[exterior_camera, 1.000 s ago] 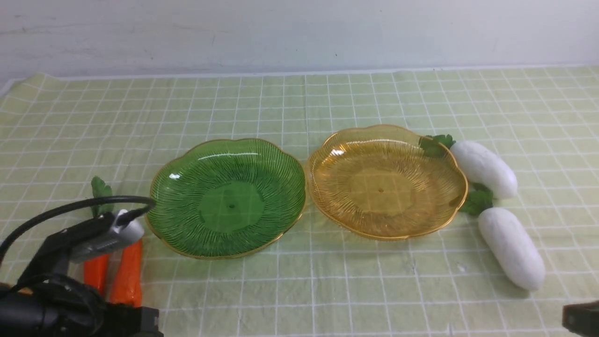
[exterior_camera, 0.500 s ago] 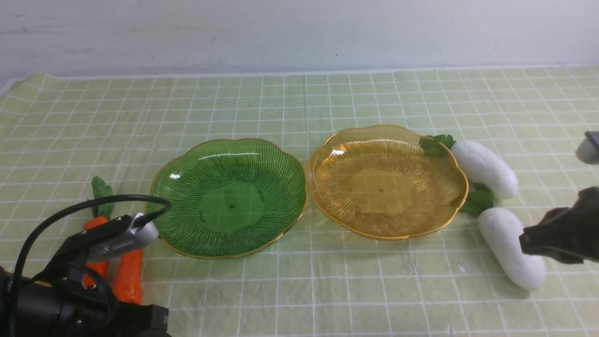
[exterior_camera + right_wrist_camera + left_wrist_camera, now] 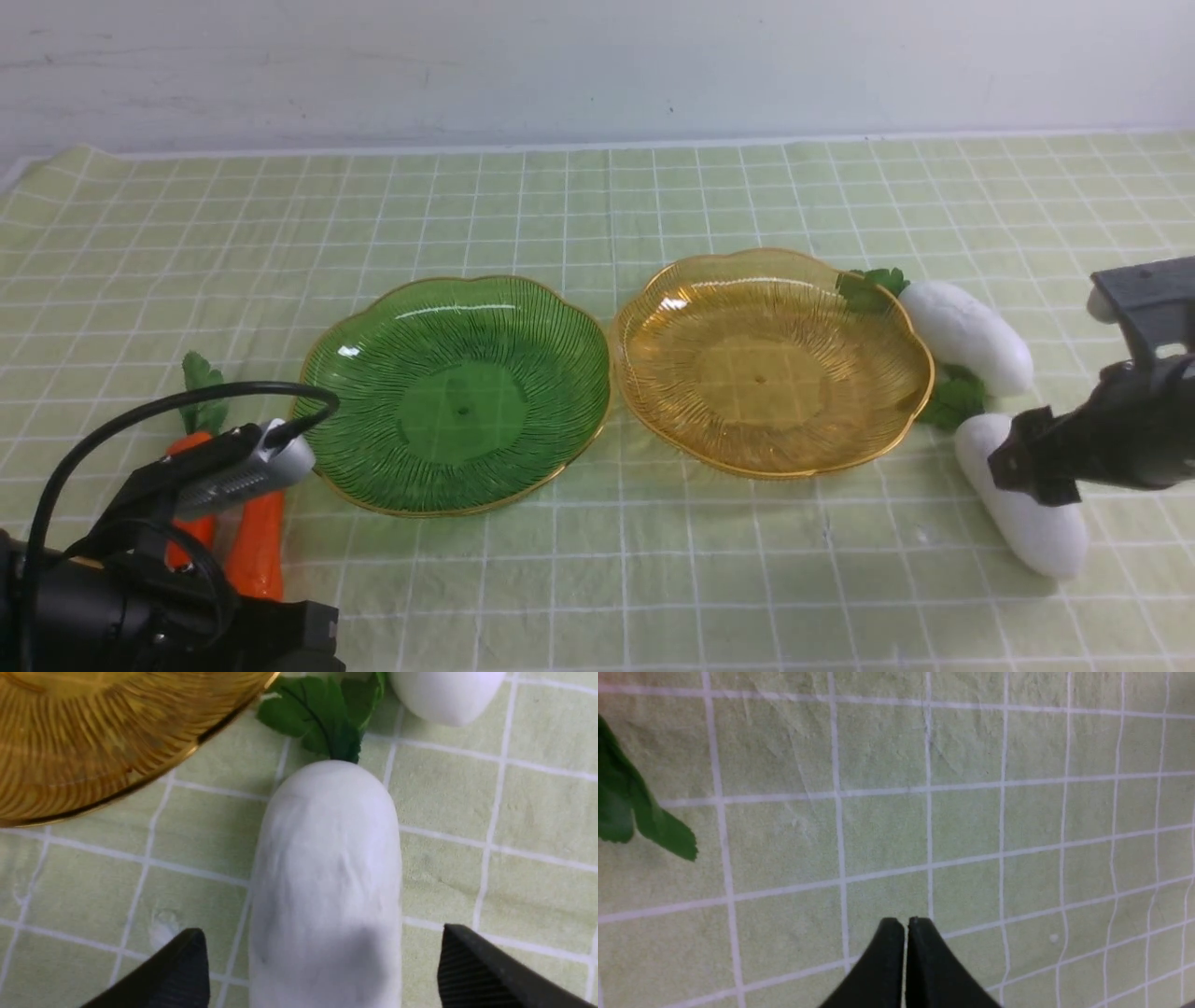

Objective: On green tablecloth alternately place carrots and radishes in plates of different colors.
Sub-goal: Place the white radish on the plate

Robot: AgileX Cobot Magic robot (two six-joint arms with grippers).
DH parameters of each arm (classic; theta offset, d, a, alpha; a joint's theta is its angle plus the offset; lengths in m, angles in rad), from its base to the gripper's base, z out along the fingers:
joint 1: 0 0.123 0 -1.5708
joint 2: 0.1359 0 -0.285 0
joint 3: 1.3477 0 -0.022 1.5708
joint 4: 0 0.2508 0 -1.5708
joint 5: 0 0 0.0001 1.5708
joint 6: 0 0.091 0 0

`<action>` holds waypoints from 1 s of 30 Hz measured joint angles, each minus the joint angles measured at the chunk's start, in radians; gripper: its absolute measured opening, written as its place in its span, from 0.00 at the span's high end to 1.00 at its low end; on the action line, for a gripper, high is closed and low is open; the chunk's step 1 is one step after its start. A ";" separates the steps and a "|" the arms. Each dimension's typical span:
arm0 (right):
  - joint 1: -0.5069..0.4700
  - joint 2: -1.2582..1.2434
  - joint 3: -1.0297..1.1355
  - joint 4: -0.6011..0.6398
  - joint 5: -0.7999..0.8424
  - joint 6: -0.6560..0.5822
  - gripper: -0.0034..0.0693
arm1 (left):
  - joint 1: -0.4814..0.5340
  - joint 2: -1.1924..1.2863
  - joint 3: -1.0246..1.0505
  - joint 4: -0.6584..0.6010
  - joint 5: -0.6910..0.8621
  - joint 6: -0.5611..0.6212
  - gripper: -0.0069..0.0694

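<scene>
On the green tablecloth (image 3: 597,215) the green plate (image 3: 455,308) lies at centre left and the amber plate (image 3: 773,280) at centre right, both empty. Two white radishes lie right of the amber plate, the far one (image 3: 966,336) and the near one (image 3: 1036,537). My right gripper (image 3: 1027,462) hangs over the near radish (image 3: 327,858), open, with one finger on each side of it (image 3: 321,928). Two orange carrots (image 3: 257,546) lie left of the green plate, partly hidden by my left arm. My left gripper (image 3: 906,924) is shut and empty over bare cloth.
A white wall runs behind the table's far edge. The far radish's tip (image 3: 444,695) and the near radish's green leaves (image 3: 322,714) sit close to the amber plate's rim (image 3: 154,772). A carrot leaf (image 3: 644,821) shows beside my left gripper.
My right arm has come in from the lower right and moved left, over the near radish. My left arm has shifted slightly to the right. The vegetables and plates have not moved.
</scene>
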 joint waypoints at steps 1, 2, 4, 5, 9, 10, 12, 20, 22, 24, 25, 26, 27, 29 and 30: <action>0.000 0.020 -0.001 0.000 -0.004 0.000 0.12 | 0.000 0.000 0.000 0.000 0.000 0.000 0.92; 0.000 0.044 -0.002 0.000 -0.008 0.001 0.12 | 0.000 0.000 0.000 0.000 0.000 0.000 0.92; 0.000 0.080 -0.002 0.000 -0.010 0.002 0.12 | 0.000 0.000 0.000 0.000 0.000 0.000 0.92; 0.000 0.101 -0.002 0.000 -0.010 0.002 0.13 | 0.000 0.000 0.000 0.000 0.000 0.000 0.92; 0.000 0.142 -0.003 -0.004 0.000 0.002 0.18 | 0.000 0.000 0.000 0.000 0.000 0.000 0.92; 0.000 0.143 -0.006 -0.004 0.000 0.008 0.22 | 0.000 0.000 0.000 0.000 0.000 0.000 0.92; 0.000 0.145 -0.021 -0.006 0.036 0.013 0.30 | 0.000 0.000 0.000 0.000 0.000 0.000 0.92; 0.000 0.150 -0.173 -0.046 0.325 0.031 0.31 | 0.000 0.000 0.000 0.001 0.003 0.001 0.92; 0.000 0.150 -0.279 -0.053 0.500 0.074 0.31 | 0.000 0.000 0.000 0.001 0.005 0.001 0.92; 0.000 0.150 -0.360 -0.053 0.608 0.108 0.31 | 0.000 0.000 0.000 0.001 0.005 0.001 0.92; 0.000 0.150 -0.388 -0.048 0.637 0.119 0.31 | 0.000 0.000 0.000 0.001 0.005 0.002 0.92; 0.000 0.150 -0.395 -0.044 0.650 0.123 0.31 | 0.000 0.000 0.000 0.001 0.005 0.002 0.92; 0.000 0.150 -0.438 -0.027 0.675 0.130 0.31 | 0.000 0.000 0.000 0.001 0.005 0.003 0.92; 0.000 0.150 -0.486 0.028 0.672 0.123 0.31 | 0.000 0.000 0.000 0.001 0.005 0.004 0.92; 0.000 0.150 -0.496 0.059 0.657 0.113 0.31 | 0.000 0.000 0.000 0.001 0.005 0.004 0.92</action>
